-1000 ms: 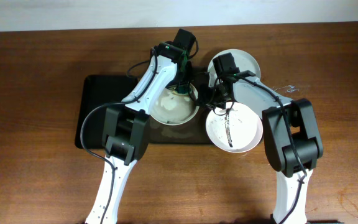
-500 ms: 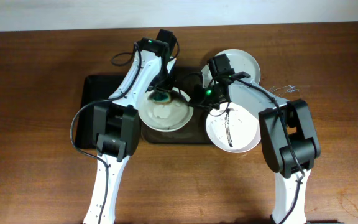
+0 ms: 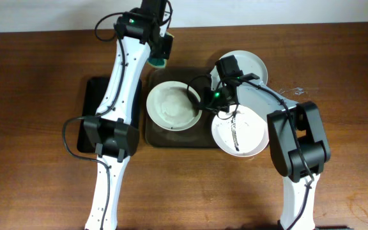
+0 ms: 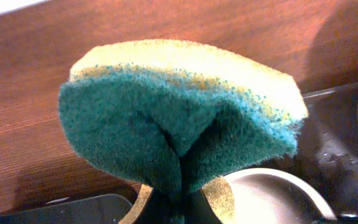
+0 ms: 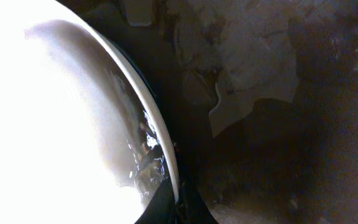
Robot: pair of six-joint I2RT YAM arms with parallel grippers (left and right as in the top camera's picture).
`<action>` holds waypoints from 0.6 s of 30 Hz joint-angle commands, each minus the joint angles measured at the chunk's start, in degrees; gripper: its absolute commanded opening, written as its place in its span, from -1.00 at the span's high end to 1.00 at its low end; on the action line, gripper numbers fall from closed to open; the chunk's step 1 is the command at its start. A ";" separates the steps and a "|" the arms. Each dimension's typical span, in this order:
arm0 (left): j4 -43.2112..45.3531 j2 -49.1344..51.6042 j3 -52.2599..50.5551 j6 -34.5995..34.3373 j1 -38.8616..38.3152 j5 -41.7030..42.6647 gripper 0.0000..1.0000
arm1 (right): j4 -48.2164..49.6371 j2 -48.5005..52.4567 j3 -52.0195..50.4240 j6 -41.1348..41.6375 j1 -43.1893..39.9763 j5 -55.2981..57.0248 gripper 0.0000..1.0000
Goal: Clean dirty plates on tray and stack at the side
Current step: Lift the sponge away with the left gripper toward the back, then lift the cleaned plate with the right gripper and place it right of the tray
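A wiped white plate (image 3: 172, 106) lies on the dark brown tray (image 3: 174, 138). My right gripper (image 3: 203, 103) is shut on its right rim; in the right wrist view the plate (image 5: 61, 124) fills the left side and the rim sits between my fingers (image 5: 178, 208). A second plate with a dark streak (image 3: 239, 130) lies at the tray's right end. A third plate (image 3: 251, 64) lies behind it, partly under the right arm. My left gripper (image 3: 158, 56) is shut on a green and yellow sponge (image 4: 179, 112), raised over the table behind the tray.
A smaller black tray (image 3: 93, 115) lies left of the brown tray, partly under the left arm. Bare wooden table (image 3: 30, 76) surrounds the trays. The tray floor (image 5: 278, 112) looks wet and smeared.
My left gripper has lifted the sponge off the plate and moved it back, away from the tray. The plate shifted slightly. My right gripper has kept hold of the rim.
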 commanded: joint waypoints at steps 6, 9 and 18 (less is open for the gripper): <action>-16.46 -0.42 12.00 -6.08 12.61 -0.17 1.00 | -18.60 -13.07 5.57 -2.75 1.07 21.73 0.92; -17.35 -0.42 12.00 -6.05 15.52 -0.17 1.00 | -24.22 -15.47 9.05 -2.60 5.92 36.89 0.92; -18.47 -0.42 12.00 -6.05 16.31 -0.33 1.00 | -30.08 -15.45 10.93 4.02 23.08 75.69 0.92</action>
